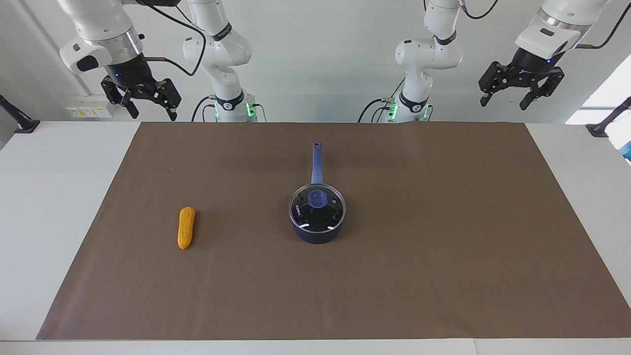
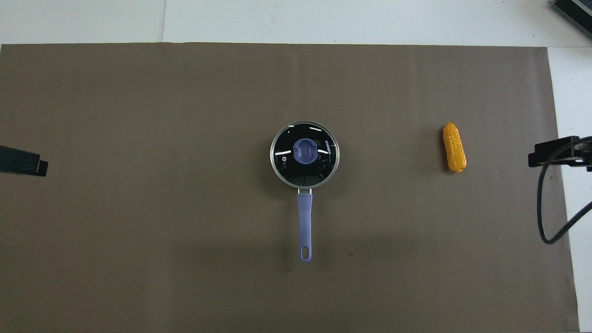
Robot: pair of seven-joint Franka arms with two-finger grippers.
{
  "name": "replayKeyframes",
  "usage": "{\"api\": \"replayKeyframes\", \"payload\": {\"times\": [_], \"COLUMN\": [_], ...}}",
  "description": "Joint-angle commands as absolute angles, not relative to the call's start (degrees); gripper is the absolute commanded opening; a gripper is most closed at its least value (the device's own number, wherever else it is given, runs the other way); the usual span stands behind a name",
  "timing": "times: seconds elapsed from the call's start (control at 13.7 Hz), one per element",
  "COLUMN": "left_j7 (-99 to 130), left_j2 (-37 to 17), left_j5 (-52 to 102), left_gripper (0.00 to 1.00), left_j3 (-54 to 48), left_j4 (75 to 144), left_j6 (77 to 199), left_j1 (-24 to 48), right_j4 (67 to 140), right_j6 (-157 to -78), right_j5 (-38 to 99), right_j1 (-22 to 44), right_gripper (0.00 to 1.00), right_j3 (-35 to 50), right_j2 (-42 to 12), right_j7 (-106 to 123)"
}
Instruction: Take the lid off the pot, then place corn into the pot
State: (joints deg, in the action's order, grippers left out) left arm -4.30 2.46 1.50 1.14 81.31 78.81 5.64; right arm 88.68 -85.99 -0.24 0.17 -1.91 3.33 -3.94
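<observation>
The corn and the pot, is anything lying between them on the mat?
Nothing: between the corn and the pot there is only bare brown mat, clearest in the overhead view.

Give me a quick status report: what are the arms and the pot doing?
Left gripper and right gripper open, raised, waiting. Lid on pot; corn on mat toward right arm's end. Nothing in the way.

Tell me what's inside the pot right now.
Through the glass lid, seated on the pot, only the black inside shows, with no food visible. The blue knob and glare hide part of the bottom. The corn lies on the mat.
</observation>
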Motion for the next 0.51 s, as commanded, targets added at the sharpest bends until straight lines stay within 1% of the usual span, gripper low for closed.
{"api": "replayKeyframes", "payload": {"times": [0.0, 0.44], "left_j7": [-4.04, -3.96], "left_j2": [3.77, 3.78], "left_j5": [1.85, 1.93], "left_gripper": [1.0, 1.0], "left_j3": [0.62, 0.53], "left_j4": [82.43, 82.27], "left_j6": [77.78, 77.87], "left_j1": [4.75, 4.83], "right_j4": [89.21, 89.21], "right_j6": [-85.96, -86.13], "right_j5": [0.18, 0.18], "right_j1": [-0.26, -0.26], "right_gripper": [1.0, 1.0], "right_j3": [-1.84, -1.85], "right_j2": [4.22, 4.22], "right_j7": [-3.08, -3.08]}}
